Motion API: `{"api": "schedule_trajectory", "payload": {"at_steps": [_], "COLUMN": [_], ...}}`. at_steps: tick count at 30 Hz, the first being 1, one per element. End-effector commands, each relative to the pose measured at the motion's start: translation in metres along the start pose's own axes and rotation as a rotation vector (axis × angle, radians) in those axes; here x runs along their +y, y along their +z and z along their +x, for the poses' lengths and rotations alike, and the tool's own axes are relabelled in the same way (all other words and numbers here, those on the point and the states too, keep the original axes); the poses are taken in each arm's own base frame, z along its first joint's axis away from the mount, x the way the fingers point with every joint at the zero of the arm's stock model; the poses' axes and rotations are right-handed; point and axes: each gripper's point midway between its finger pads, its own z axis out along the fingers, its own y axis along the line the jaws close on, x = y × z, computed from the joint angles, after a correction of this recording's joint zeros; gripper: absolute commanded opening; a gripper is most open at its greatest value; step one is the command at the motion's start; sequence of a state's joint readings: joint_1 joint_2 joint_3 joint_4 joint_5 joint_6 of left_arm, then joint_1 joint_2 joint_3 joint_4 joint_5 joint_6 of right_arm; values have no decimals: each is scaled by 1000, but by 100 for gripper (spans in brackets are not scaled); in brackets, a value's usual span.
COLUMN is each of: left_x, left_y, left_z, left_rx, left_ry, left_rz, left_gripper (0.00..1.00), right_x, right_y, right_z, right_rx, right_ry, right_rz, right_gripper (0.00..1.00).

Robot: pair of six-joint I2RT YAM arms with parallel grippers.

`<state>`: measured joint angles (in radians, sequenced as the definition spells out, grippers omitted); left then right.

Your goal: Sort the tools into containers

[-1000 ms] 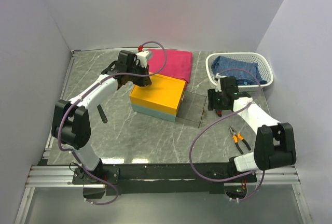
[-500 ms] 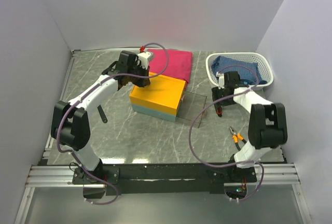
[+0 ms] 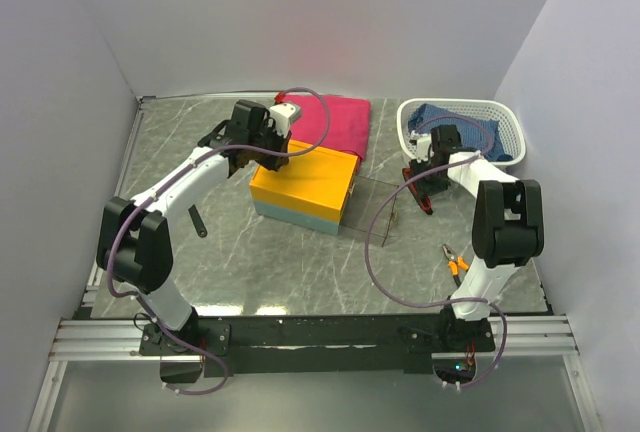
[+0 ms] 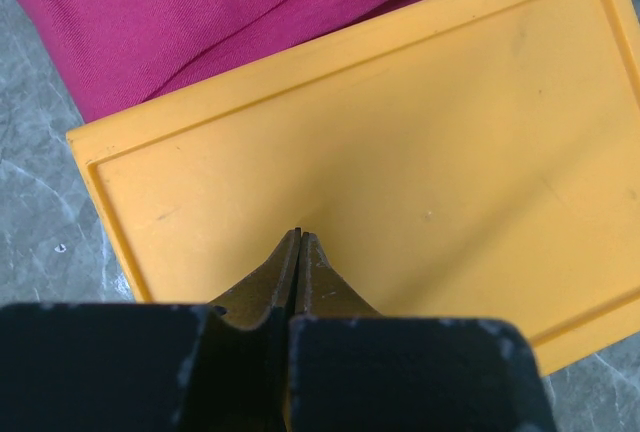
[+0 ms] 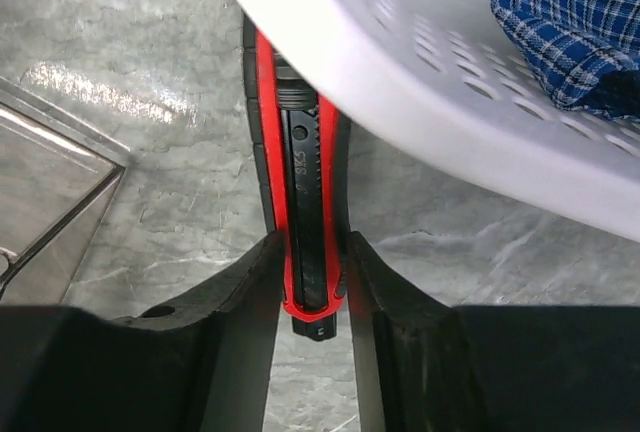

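pink folded cloth (image 3: 340, 127), blue checked cloth (image 5: 570, 12)

The table (image 3: 250, 272) has a grey top like stone, with thin white lines. Plain pale purple walls stand around it: the left wall (image 3: 50, 102), the far wall (image 3: 330, 12) and the right wall (image 3: 590, 72). A silver metal rail (image 3: 100, 337) runs along the near edge.

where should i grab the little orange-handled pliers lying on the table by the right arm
Grip the orange-handled pliers across both orange handles, coming straight down from above. They lie flat on the table with the dark nose pointing away from the arm bases, so the handles look like the wider, easier part. The right gripper is nearest, but it is closing on a red-and-black tool.
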<state>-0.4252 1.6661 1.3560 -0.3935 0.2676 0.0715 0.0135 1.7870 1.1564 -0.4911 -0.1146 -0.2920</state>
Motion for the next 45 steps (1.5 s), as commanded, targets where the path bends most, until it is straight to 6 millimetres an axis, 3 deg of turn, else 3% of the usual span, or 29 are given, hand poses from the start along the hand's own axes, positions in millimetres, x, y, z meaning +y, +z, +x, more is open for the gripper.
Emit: {"api": "schedule_trajectory", "payload": {"at_steps": [1, 3, 10, 12, 13, 17, 20, 23, 25, 26, 27, 30, 34, 38, 45], "left_x": [0, -2, -4, -4, -3, -3, -4, -6, -7, -8, -8, -10, -10, -10, -6], "left_y": [-2, -2, -8, -10, -11, -14, -15, -18, -19, -20, -21, -22, -26, -35, -45], "left_z": [9, 7, 11, 12, 12, 12, 11, 5, 1, 0, -1, -6, -14, -20, -11], "left_rx": [48, 44, 42, 43, 42, 38, 33, 16, 2, -1, -7, -18, -41, -64, -63], "left_ry": [13, 18, 27, 37, 38, 45, 48, 47, 47, 44, 44, 47, 53, 62, 69], "left_rz": [-7, -3, -7, -11, -16, -23, -19, -10, -7, -3, -2, 3, 2, -6, -29], "left_gripper": [2, 2, 2, 2, 2, 2, 1, 1, 1, 1, 2, 1, 2, 2, 2], "right_x": [13, 17, 25, 26, 17, 15, 15, 13, 14, 18, 27, 47, 78, 126, 145], "right_y": [2, -2, -4, -1, -2, -15, -34, -65, -99, -111, -135, -165, -170, -163, -137], "right_z": [27, 29, 34, 36, 36, 20, 9, -5, -21, -24, -35, -39, -20, 2, 14], "right_rx": [88, 76, 81, 97, 94, 31, -35, -113, -209, -237, -322, -387, -302, -123, -12], "right_ry": [1, 6, -24, -20, 8, 17, -4, -15, -39, -56, -115, -231, -212, -82, -75], "right_rz": [-77, -89, -140, -149, -139, -148, -141, -122, -105, -116, -144, -184, -370, -615, -623], "right_gripper": [41, 47, 51, 44, 40, 13, 0, 0, 0, 0, 0, 0, 0, 0, 0]}}
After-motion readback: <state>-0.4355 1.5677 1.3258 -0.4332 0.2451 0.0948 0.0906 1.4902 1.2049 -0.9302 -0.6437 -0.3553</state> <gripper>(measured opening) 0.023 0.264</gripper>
